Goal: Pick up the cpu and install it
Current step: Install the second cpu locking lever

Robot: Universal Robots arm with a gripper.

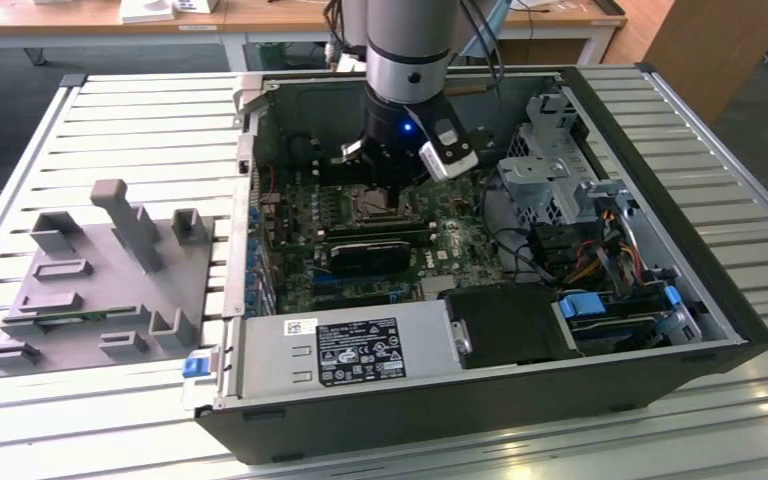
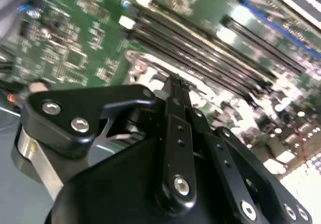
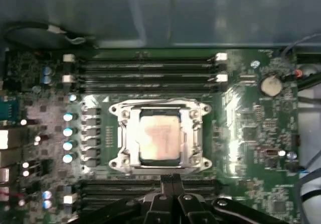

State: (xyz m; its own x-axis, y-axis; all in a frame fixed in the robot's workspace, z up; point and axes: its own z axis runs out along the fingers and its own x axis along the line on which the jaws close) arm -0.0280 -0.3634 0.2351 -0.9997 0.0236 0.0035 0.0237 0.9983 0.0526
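The cpu [image 3: 159, 137], a silvery square plate, lies flat inside the metal socket frame [image 3: 122, 133] on the green motherboard [image 3: 246, 133]. In the exterior view my gripper [image 1: 381, 192] hangs low inside the open computer case [image 1: 704, 330], just above the socket area. Its black fingers [image 3: 173, 184] stand close together, shut with nothing between them, near one edge of the socket frame and apart from the cpu. In the second wrist view the fingertips [image 2: 175, 86] point down at the socket's shiny rim.
A grey plastic fixture [image 1: 104, 270] stands on the slatted table at the exterior view's left. Inside the case are the power supply [image 1: 344, 350], a drive cage [image 1: 558, 170], cables [image 1: 598, 250] and memory slots [image 3: 150, 68] on both sides of the socket.
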